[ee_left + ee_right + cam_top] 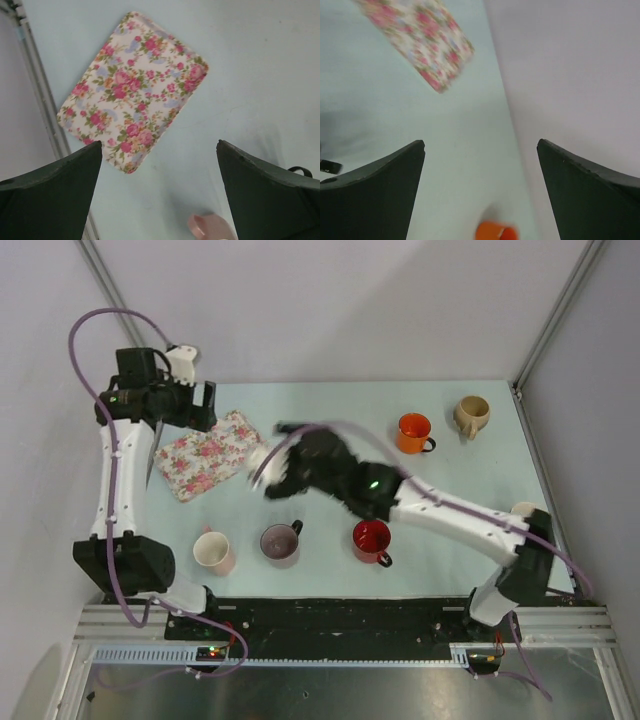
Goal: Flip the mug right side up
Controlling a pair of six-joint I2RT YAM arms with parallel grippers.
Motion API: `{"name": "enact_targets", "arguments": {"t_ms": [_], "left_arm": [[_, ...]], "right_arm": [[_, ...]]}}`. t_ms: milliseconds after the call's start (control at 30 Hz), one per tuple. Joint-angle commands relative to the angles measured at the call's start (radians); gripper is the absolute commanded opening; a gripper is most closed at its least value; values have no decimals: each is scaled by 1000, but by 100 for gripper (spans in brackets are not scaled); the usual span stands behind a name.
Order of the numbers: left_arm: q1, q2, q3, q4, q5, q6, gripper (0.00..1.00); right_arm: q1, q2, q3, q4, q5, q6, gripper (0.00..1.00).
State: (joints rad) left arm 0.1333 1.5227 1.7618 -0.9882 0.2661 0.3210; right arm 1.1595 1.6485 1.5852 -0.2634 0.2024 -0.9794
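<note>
Several mugs stand on the pale table, all with their mouths facing up: a pink one [212,551], a purple one [280,542], a red one [371,538], an orange one [413,432] and a beige one [471,415]. No mug shows upside down. My left gripper [203,406] is open and empty, high over the floral tray [210,453]. Its view [160,145] shows the tray [132,92] and the pink mug [210,227] below. My right gripper [283,462] is motion-blurred above the table's middle, open and empty [481,142], with the orange mug [495,231] off to its right.
A metal frame post [545,335] stands at the far right corner, and grey walls close off the back and sides. A dark mug handle [300,171] peeks in beside the left gripper's right finger. The table's left rail [40,95] runs next to the tray.
</note>
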Motion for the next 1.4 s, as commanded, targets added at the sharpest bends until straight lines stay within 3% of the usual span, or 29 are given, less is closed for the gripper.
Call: {"name": "enact_targets", "arguments": {"t_ms": [0,133,300,400,567,667,900,1367], "left_arm": [[-101,-87,-52,57,-18,-46,100],[-174,-299,-287,233,-26,-82,100],[-181,-586,-593,365,-89,-89,100],[-181,-764,-760,433,-130,-96,100],[-182,-1020,-1034,662,-211,-175,100],[-182,-1094,-1149,753,-268,-202,100],[-181,-1146,-1257,878,-329,-273,100],[-179,-1216,-1384,940,-317,-363,100]], "right_arm": [[-277,-207,-72,-80,100,754,99],[-557,-416,-257,-137,87,1030,100],[-825,-682,-524,-121,28,1120,99],[-907,-831,-640,-133,81,1106,99],[-923,-1050,-824,-154,334,1208,99],[-916,-1144,-898,-196,376,1289,99],[-884,-1225,-1001,-215,433,1440,99],[-735,-1294,-1074,-212,501,1387,100]]}}
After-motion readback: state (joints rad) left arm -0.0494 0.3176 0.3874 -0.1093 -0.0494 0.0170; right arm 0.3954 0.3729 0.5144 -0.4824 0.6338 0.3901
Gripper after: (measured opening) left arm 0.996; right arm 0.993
